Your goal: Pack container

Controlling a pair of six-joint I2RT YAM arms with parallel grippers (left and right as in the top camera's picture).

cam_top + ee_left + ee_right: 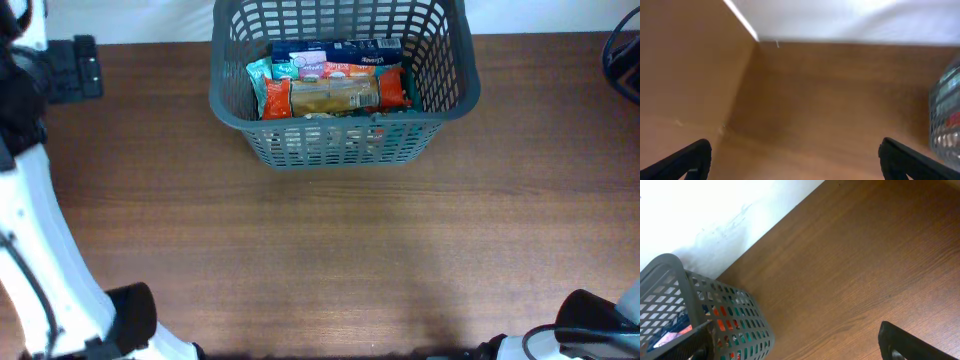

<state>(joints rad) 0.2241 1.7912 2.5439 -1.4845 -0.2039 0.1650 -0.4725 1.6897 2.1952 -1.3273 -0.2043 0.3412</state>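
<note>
Table (pixel 320 250) – brown wood-grain, the largest item; no loose goods lie on it in any view.

Container (pixel 330 148) – dark grey slotted basket, upright at the far middle of the table, well apart from both arms. Contents, laid flat side by side:
- blue box (pixel 335 50), against the far wall;
- orange-ended packet (pixel 335 93), in front of it, along the near wall;
- teal packet (pixel 260 75), in the left corner.

Left pincer (pixel 795 150) – far left of the table, spread wide, nothing between its fingers; the basket shows only at the right edge of its view.

Right pincer (pixel 795 345) – also parted wide and empty, above bare table to the right of the basket.

Progress, as a judgement: with goods inside and none left outside, packing looks complete or very nearly so. Whether more items wait out of view cannot be told.
</note>
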